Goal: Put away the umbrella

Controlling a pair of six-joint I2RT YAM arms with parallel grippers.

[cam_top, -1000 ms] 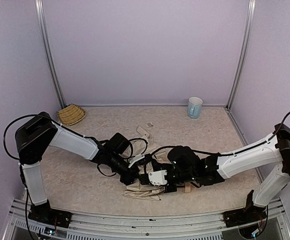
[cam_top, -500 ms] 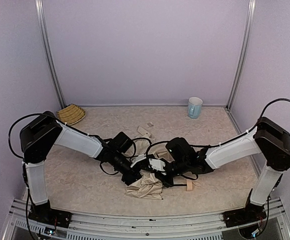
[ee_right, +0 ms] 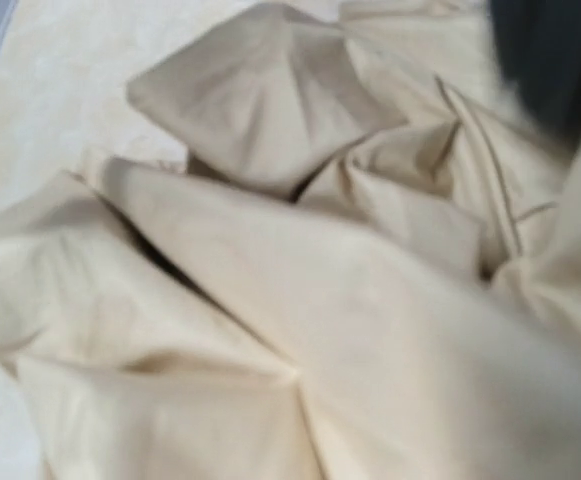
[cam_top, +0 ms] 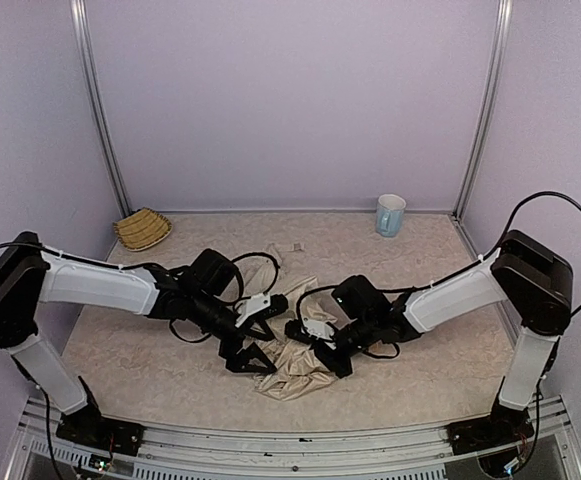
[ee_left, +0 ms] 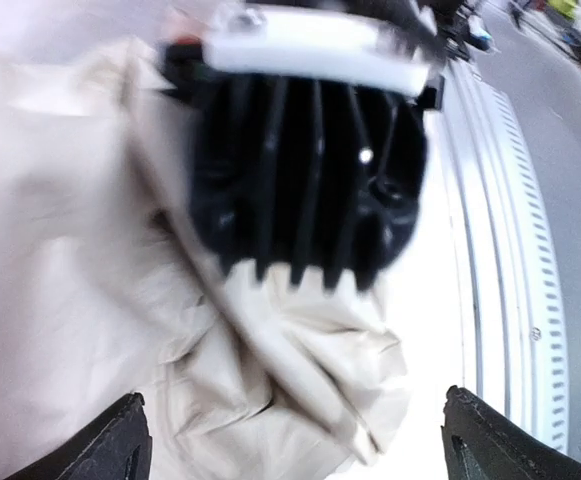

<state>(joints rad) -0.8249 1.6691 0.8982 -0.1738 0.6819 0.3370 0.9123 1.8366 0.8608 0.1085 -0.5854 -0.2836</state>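
One umbrella (cam_top: pixel 292 368), one straw basket (cam_top: pixel 142 229), one mug (cam_top: pixel 390 214) — one left arm (cam_top: pixel 95 285), one right arm (cam_top: pixel 450 295).

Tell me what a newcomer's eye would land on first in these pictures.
Both arms reach low to the middle of the table, over the crumpled cream umbrella: the left gripper is spread wide open at its left edge, and the right gripper is close to the fabric on its right. Behind, a straw basket sits in the back-left corner and a pale mug near the back-right one.
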